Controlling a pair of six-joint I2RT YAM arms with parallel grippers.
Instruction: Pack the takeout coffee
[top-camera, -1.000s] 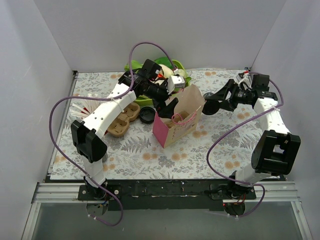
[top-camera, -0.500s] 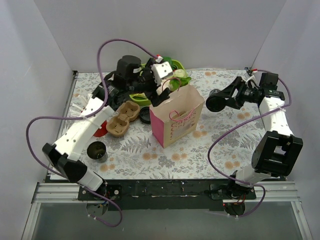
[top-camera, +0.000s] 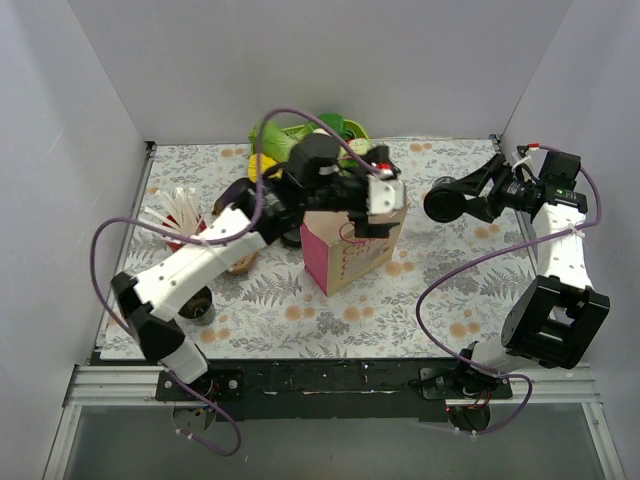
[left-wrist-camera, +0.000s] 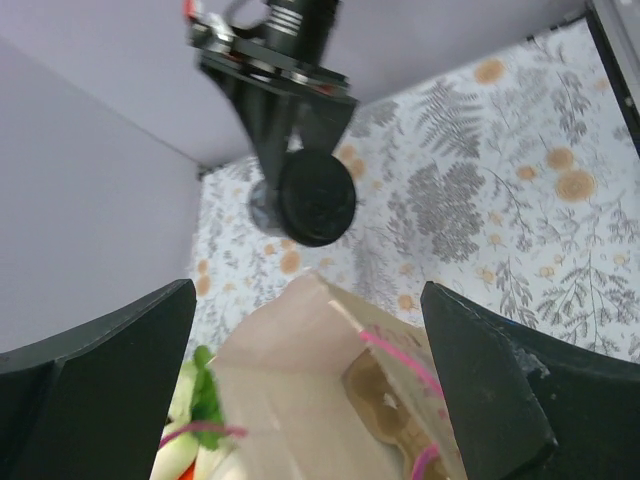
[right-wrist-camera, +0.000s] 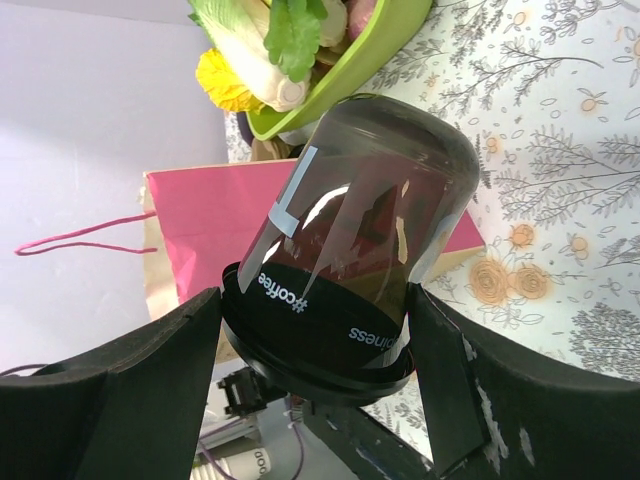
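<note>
One takeout coffee (right-wrist-camera: 350, 240) clamped in the right gripper (top-camera: 468, 198), held on its side in the air to the right of the pink paper bag (top-camera: 345, 264), off the floral table (top-camera: 430, 292), left gripper (top-camera: 372, 202) spread wide over the bag's open mouth

L claw (top-camera: 364, 214) swung over bag (top-camera: 345, 262); coffee (top-camera: 445, 200) drew back.

Right wrist view: the takeout coffee (right-wrist-camera: 350, 230) carries white "#coffee" print on the dark band near its wide end. A 2nd white word sits beside it, only partly readable, approx. "…iness". No other txt is legible.
</note>
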